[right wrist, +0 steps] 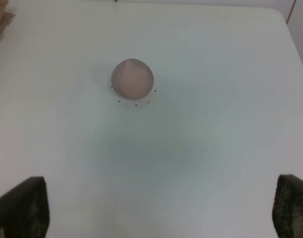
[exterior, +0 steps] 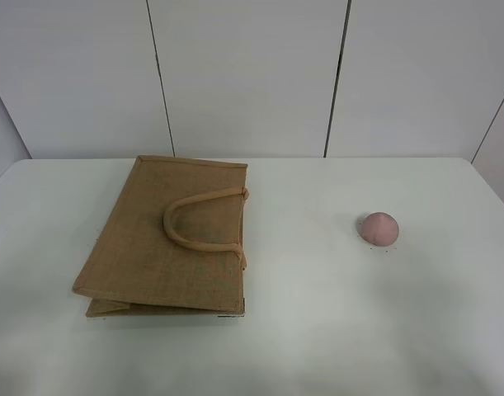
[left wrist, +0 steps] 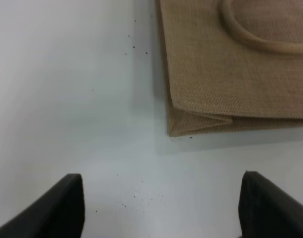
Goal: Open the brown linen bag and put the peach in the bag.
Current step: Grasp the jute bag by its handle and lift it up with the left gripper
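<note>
The brown linen bag (exterior: 165, 239) lies flat and folded on the left half of the white table (exterior: 317, 330), one loop handle (exterior: 204, 219) resting on top. Its corner and handle also show in the left wrist view (left wrist: 230, 64). The peach (exterior: 379, 228) sits alone on the right half of the table, and in the right wrist view (right wrist: 133, 77). Neither arm shows in the exterior view. My left gripper (left wrist: 161, 208) is open and empty, short of the bag's corner. My right gripper (right wrist: 161, 208) is open and empty, well short of the peach.
White wall panels (exterior: 252, 74) stand behind the table's far edge. A few small dark specks lie on the table near the peach (right wrist: 136, 104) and near the bag's corner (left wrist: 136, 191).
</note>
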Robot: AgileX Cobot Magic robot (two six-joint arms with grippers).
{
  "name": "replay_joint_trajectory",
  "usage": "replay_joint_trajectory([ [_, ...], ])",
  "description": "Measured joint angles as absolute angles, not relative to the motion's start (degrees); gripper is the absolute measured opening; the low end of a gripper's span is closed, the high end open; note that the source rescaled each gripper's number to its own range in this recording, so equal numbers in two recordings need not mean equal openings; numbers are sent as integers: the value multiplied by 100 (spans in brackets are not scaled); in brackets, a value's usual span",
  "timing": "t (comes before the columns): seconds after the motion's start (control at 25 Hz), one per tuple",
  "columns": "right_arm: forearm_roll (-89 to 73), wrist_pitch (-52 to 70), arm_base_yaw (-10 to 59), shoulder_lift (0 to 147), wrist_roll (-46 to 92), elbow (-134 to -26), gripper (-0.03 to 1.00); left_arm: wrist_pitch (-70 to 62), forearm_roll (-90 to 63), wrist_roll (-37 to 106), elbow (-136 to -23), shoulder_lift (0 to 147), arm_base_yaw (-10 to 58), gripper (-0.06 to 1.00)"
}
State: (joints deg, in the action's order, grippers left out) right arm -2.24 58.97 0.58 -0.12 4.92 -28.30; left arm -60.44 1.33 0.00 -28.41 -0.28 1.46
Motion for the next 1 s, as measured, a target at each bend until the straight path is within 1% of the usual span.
replay_joint_trajectory([
  [0.44,-224,5897,58,-12,492,-2830,100,-6044,133,0,-2856,-28,146,95],
  [0.56,-224,5897,58,-12,492,-2830,100,-6106,41,0,-3070,174,146,96],
  [0.64,-224,5897,58,-12,492,-2830,100,-6162,-33,0,-3244,625,146,99],
  [0.8,-224,5897,58,-12,492,-2830,100,-6037,-32,0,-3661,1832,146,100],
  [1.0,-224,5897,58,-12,492,-2830,100,-5786,0,0,-4440,3893,146,100],
])
